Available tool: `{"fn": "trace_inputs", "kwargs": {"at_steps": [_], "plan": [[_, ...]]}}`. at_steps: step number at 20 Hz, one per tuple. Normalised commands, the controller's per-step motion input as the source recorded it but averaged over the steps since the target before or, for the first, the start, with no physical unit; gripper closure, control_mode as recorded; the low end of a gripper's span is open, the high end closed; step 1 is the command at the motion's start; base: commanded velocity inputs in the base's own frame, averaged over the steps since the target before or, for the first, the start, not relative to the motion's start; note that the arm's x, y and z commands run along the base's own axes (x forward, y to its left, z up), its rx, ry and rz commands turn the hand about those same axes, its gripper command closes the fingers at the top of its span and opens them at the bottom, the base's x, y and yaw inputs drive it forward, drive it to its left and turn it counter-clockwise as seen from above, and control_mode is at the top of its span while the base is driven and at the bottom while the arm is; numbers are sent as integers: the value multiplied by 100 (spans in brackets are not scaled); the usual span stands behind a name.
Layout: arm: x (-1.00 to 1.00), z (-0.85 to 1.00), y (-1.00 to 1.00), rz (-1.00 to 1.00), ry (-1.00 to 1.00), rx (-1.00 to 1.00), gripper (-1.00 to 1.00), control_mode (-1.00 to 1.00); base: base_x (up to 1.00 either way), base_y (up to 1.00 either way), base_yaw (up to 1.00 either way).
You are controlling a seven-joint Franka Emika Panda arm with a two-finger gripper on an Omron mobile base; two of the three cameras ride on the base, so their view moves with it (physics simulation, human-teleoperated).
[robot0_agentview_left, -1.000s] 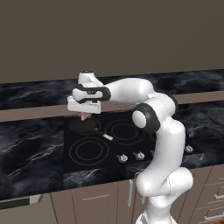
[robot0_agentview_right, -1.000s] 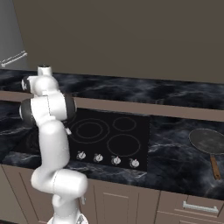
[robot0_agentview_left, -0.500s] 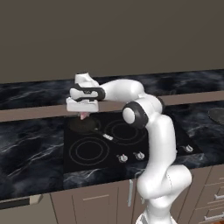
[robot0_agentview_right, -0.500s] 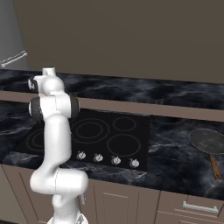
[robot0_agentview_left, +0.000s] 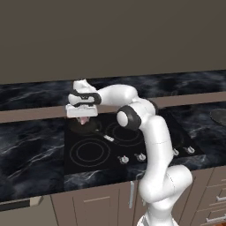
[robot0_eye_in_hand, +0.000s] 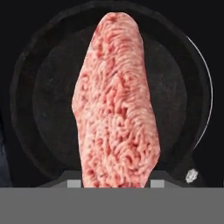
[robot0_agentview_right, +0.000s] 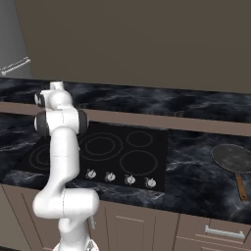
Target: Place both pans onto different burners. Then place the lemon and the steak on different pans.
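My gripper (robot0_agentview_left: 81, 117) is shut on the steak (robot0_eye_in_hand: 116, 100), a pinkish-red slab hanging lengthwise between the fingers. It hovers just above the smaller black pan (robot0_eye_in_hand: 48, 100), which sits on the back left burner (robot0_eye_in_hand: 210, 96) of the black cooktop. In the left base view the steak (robot0_agentview_left: 82, 119) dangles over that pan (robot0_agentview_left: 92, 128), whose light-tipped handle points toward the front right. The wider dark grey pan (robot0_agentview_right: 234, 157) with its brown handle lies on the counter to the right of the cooktop. The lemon is out of view.
The cooktop has more ring burners, among them a large front left one (robot0_agentview_left: 90, 152) and a front right one (robot0_agentview_right: 137, 162), with a row of silver knobs (robot0_agentview_right: 120, 177) along its front. Dark marble counter (robot0_agentview_left: 26, 154) runs on both sides.
The arm's elbow has swung left toward the hand. The gripper, with the steak in it, stays over the small pan.
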Motion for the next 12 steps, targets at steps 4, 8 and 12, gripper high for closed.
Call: {"fn": "trace_inputs", "kwargs": {"at_steps": [4,8,12], "plan": [[0,-42,-3,7,0,0,100,-100,0,0,0],[0,-38,-3,7,0,0,100,-100,0,0,0],[0,-33,-9,7,0,0,100,-100,0,0,0]]}}
